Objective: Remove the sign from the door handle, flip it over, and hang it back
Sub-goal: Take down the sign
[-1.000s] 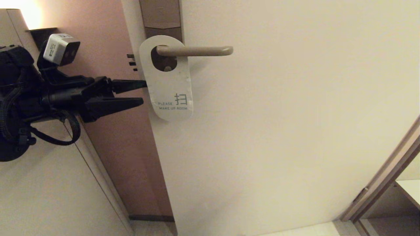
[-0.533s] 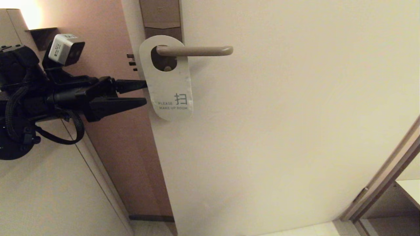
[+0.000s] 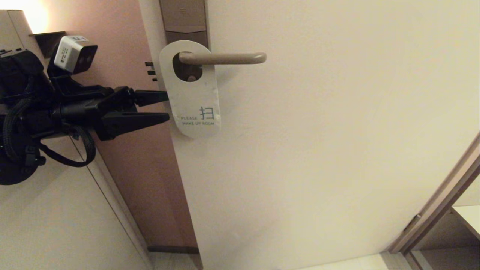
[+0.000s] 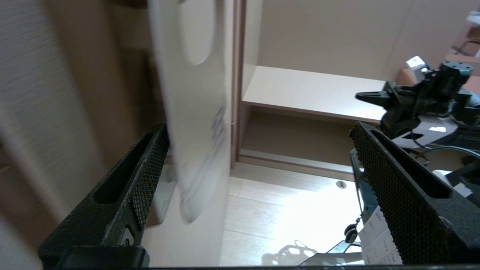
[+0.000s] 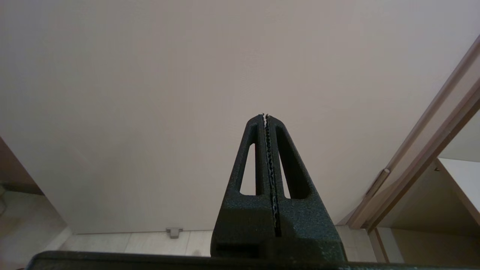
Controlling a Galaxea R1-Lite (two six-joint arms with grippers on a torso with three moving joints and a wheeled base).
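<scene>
The sign [image 3: 192,93] hangs by its oval hole on the door handle [image 3: 223,57], white face out, reading "PLEASE MAKE UP ROOM". My left gripper [image 3: 167,108] is open at the sign's left edge, one finger reaching behind the card, the other in front. In the left wrist view the sign [image 4: 193,112] shows at a steep slant between the two fingers, close to one finger [image 4: 150,172] and far from the other. The left gripper [image 4: 258,150] holds nothing. My right gripper [image 5: 264,116] is shut and empty, low, pointing at the door; it is outside the head view.
The handle sits on a tall brown lock plate [image 3: 183,18] on the cream door [image 3: 318,150]. The door's edge with latch bolts [image 3: 150,71] faces a brown wall. A door frame and a shelf [image 3: 450,210] are at the lower right.
My left gripper has crept slightly right toward the sign's edge. The sign and handle have not moved.
</scene>
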